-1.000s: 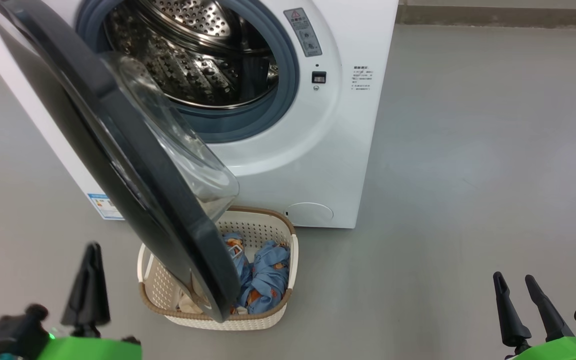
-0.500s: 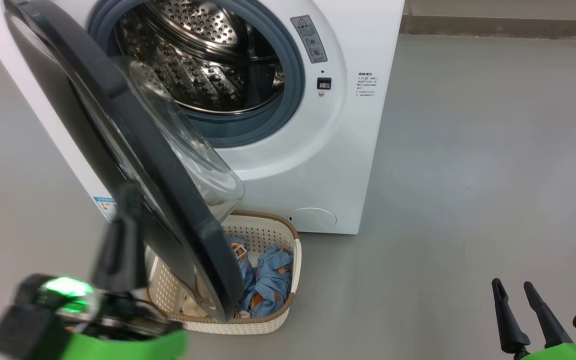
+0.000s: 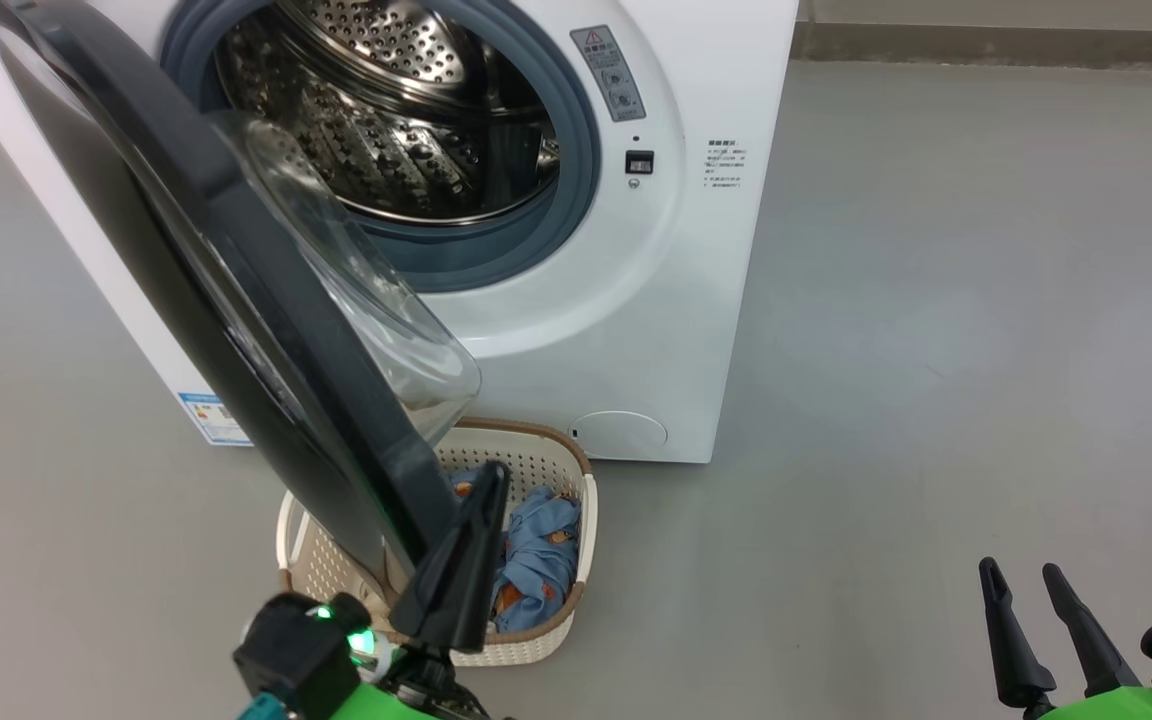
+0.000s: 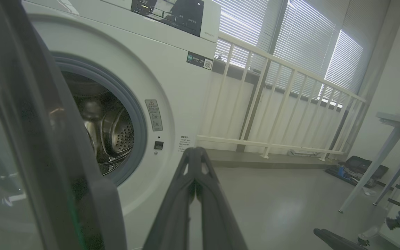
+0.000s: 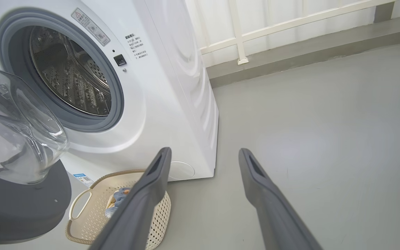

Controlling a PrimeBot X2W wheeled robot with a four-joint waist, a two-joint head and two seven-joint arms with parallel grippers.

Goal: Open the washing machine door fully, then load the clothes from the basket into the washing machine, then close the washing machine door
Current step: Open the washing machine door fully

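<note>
The washing machine [image 3: 636, 330] stands with its steel drum [image 3: 386, 120] exposed. The washing machine door [image 3: 236, 270] hangs partly open, its black rim and glass bowl [image 3: 356, 290] swung out over the basket [image 3: 586, 500]. Light-blue clothes [image 3: 541, 550] lie in the basket's right half; the door hides its left half. My left gripper [image 3: 494, 478] is shut and empty, pointing up just right of the door's lower edge, in front of the basket. In the left wrist view the left gripper [image 4: 194, 151] has its fingers pressed together, with the door [image 4: 30, 139] close on the left. My right gripper [image 3: 1018, 568] stands open and empty at the lower right, well apart from the basket [image 5: 130, 172].
Bare grey floor [image 3: 936, 350] stretches to the right of the machine. A white railing [image 4: 273, 104] runs behind it. A pale table's legs [image 4: 377, 166] and a dark case [image 4: 359, 166] stand farther right.
My left gripper has swung from the lower left up and to the right, to the door's lower edge in front of the basket. The head camera shifted slightly. The right gripper stayed put.
</note>
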